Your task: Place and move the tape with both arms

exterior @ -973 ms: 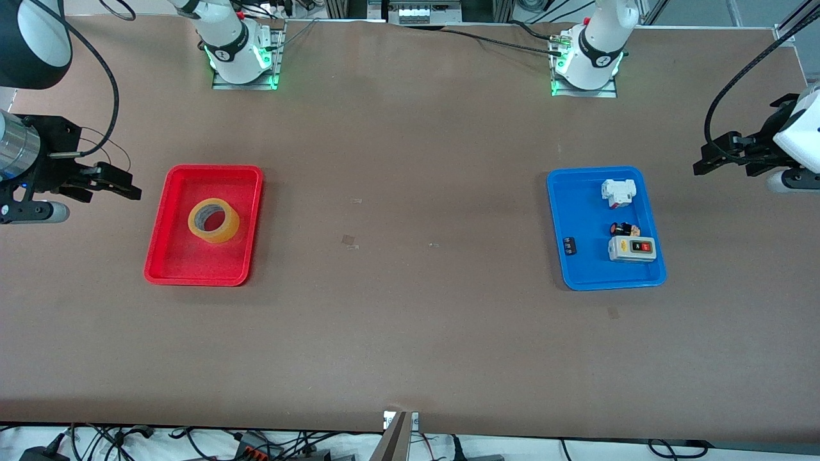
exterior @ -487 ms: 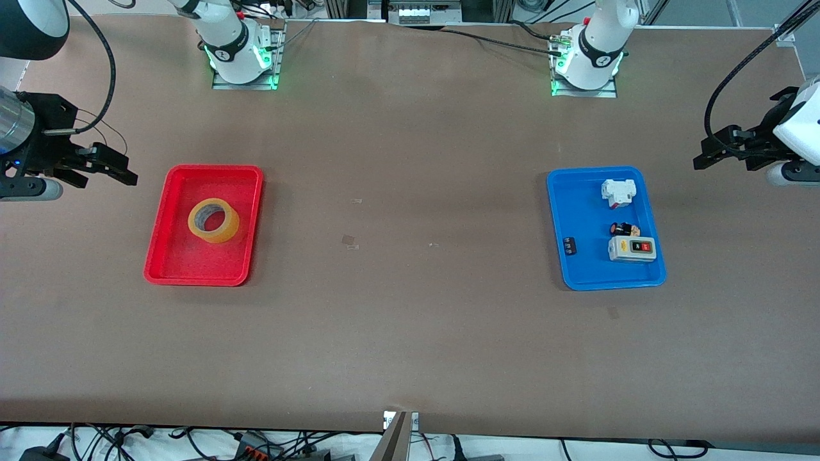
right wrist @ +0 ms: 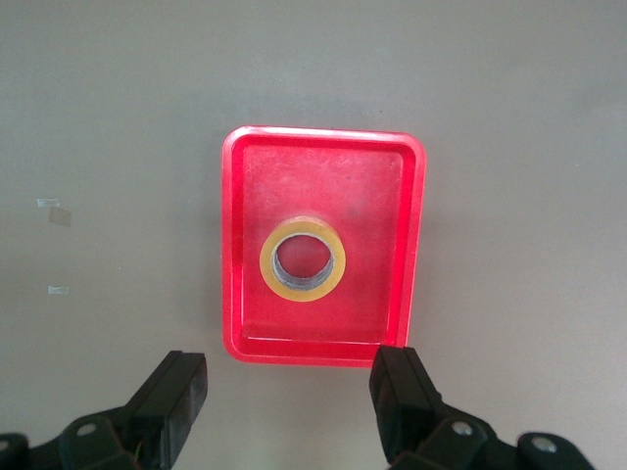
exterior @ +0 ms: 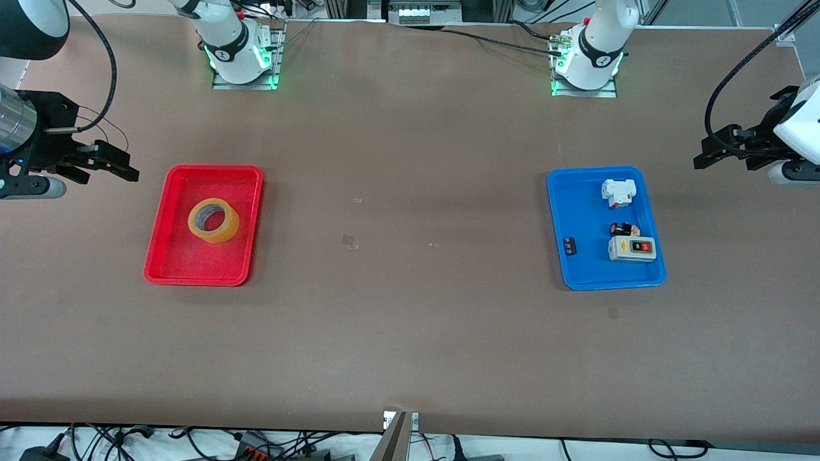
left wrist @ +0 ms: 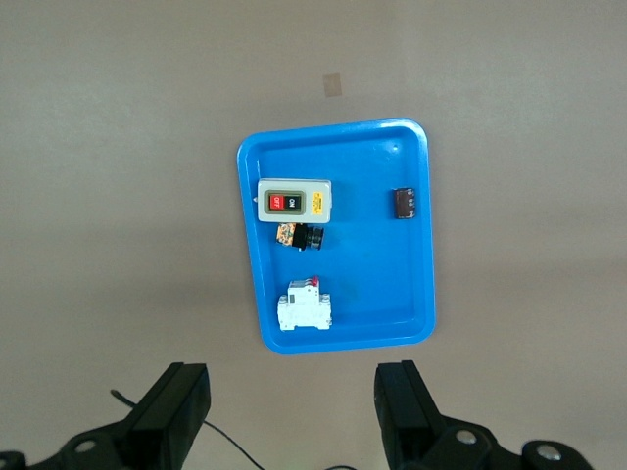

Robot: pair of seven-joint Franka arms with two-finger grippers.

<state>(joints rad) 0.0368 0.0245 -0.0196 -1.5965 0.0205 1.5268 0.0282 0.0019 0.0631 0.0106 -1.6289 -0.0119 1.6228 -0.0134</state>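
On the red tray (exterior: 168,211), translucent amber ring-shaped tape (exterior: 214,220).

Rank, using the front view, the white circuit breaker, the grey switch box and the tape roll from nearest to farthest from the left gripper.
Measured from the left gripper, open, beside the blue tray:
1. White circuit breaker, in the blue tray's end farther from the front camera.
2. Grey switch box, same tray, nearer the front camera.
3. Tape roll, in the red tray at the right arm's end.
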